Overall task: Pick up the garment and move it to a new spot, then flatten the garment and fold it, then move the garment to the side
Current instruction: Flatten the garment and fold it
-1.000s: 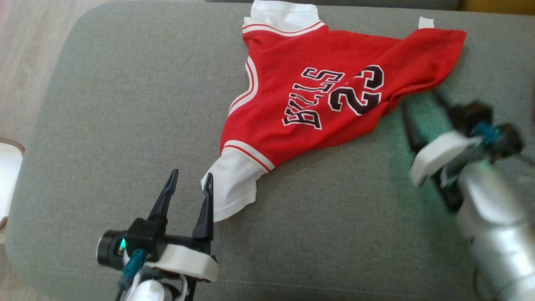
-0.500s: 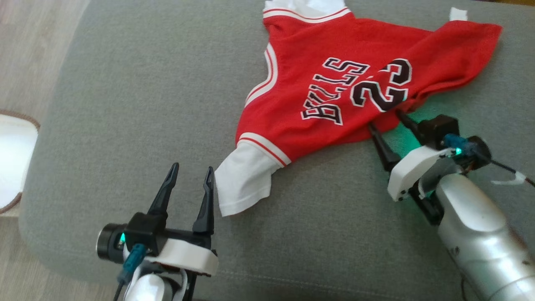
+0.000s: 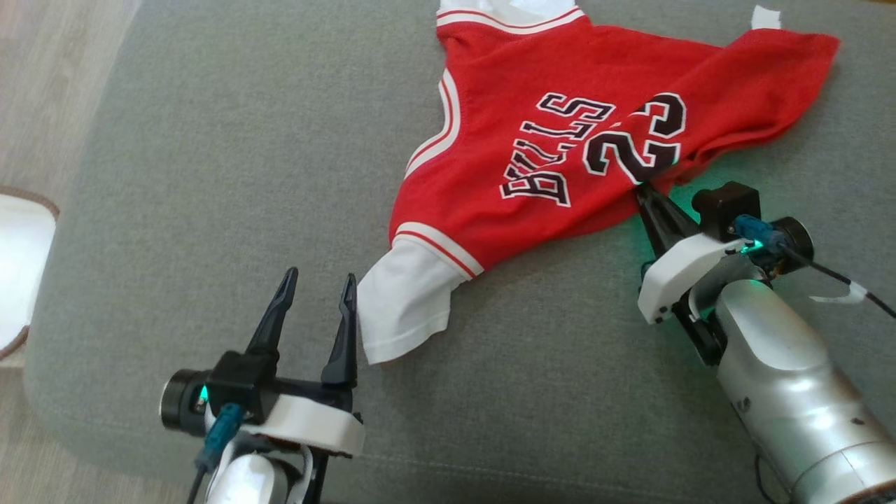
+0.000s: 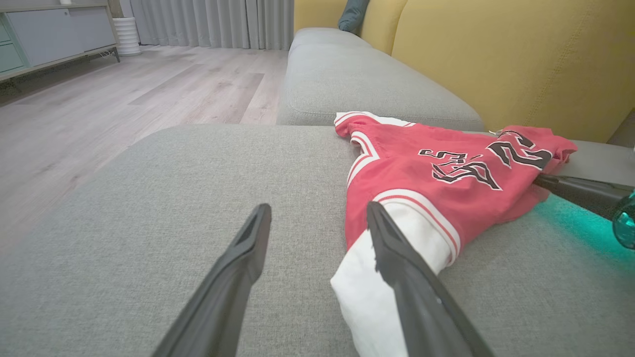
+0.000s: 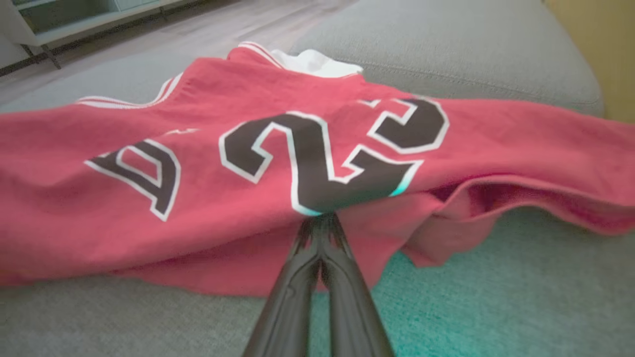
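The garment (image 3: pixel 560 140) is a red jersey with white sleeves and black "23" lettering, lying rumpled on a grey cushion (image 3: pixel 210 175). My right gripper (image 3: pixel 640 189) is shut, its tips pinched on the red hem just below the "23". In the right wrist view the garment (image 5: pixel 198 148) drapes over the closed tips of my right gripper (image 5: pixel 320 218). My left gripper (image 3: pixel 320 274) stands open beside the near white sleeve (image 3: pixel 402 308), with its right finger against the sleeve's edge. The left wrist view shows that left gripper (image 4: pixel 318 208) with cushion and part of the garment between its fingers, and the rest of the garment (image 4: pixel 446 163) to the right.
Wooden floor (image 3: pixel 42 70) lies past the cushion's left edge, with a white round object (image 3: pixel 21 266) on it. A yellow sofa back (image 4: pixel 496 59) rises behind the garment. A small white tag (image 3: pixel 765 17) lies near the far corner. A low cabinet (image 4: pixel 49 29) stands across the room.
My right gripper has moved in to the garment's near hem and closed on it. The head camera shifted a little. My left gripper has stayed open beside the sleeve.
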